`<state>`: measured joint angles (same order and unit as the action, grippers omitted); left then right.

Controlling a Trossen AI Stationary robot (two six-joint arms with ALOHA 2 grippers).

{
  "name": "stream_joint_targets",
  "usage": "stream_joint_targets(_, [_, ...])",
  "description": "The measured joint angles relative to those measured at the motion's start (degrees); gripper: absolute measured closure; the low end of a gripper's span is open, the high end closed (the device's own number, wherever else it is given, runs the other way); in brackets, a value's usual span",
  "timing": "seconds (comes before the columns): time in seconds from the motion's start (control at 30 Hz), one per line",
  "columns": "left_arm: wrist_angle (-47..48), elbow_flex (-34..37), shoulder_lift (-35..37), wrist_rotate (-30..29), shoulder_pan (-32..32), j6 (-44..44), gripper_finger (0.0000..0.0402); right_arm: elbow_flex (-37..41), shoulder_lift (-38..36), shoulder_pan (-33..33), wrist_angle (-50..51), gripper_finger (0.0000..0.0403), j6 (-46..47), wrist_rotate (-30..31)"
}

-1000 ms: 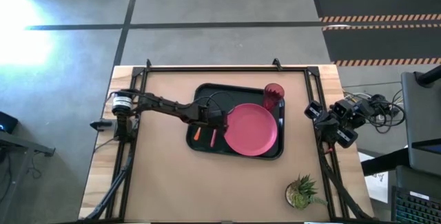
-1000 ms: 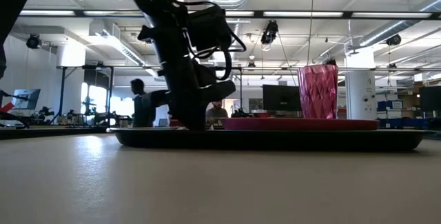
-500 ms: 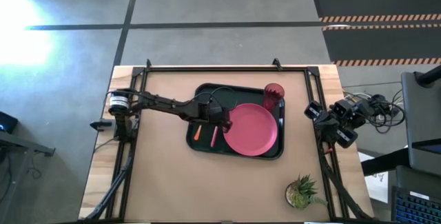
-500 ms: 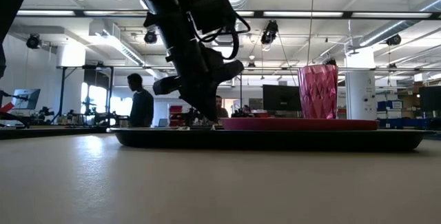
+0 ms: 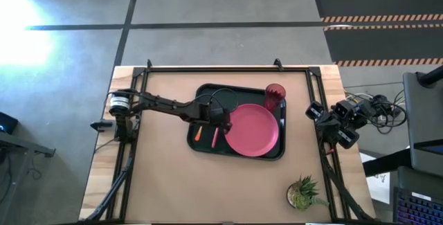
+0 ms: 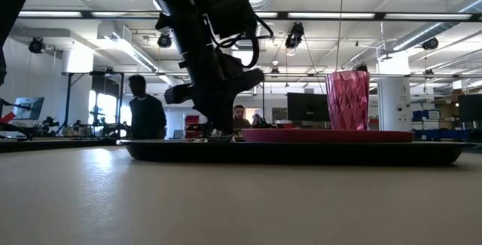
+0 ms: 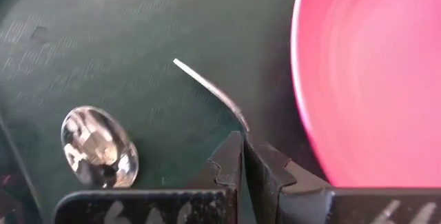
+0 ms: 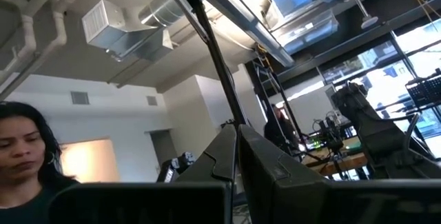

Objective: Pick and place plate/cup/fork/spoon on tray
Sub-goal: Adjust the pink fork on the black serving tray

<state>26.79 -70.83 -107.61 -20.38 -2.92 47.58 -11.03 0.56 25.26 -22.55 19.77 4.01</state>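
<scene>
The left end effector [image 7: 242, 156], closed on the fork, held it at the tray [image 5: 205, 93]. Plate [image 5: 252, 129], cup [image 5: 275, 95] and spoon [image 5: 198, 133] sat there too. I judged the fork still had to be set down and released; the right end effector [image 5: 313, 111] idled shut beside the surface.

Strong glare on floor [image 5: 28, 28], high view upper left. Low view backlit by ceiling lights; arm silhouetted. Plate [image 7: 372, 79] blurred in left wrist view.
</scene>
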Motion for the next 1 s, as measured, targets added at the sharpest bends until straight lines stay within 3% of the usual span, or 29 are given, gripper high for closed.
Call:
stream_joint_targets(0.8, [-3.82,0.09,-2.25,2.34,0.02,0.01,0.0401,0.00,0.00,-0.01,-0.07,0.0394,-0.23,0.01])
stream_joint_targets(1.0, [2.30,0.13,-2.27,1.50,0.00,-0.04,0.0401,-0.08,0.00,0.00,-0.11,0.0394,-0.22,0.02])
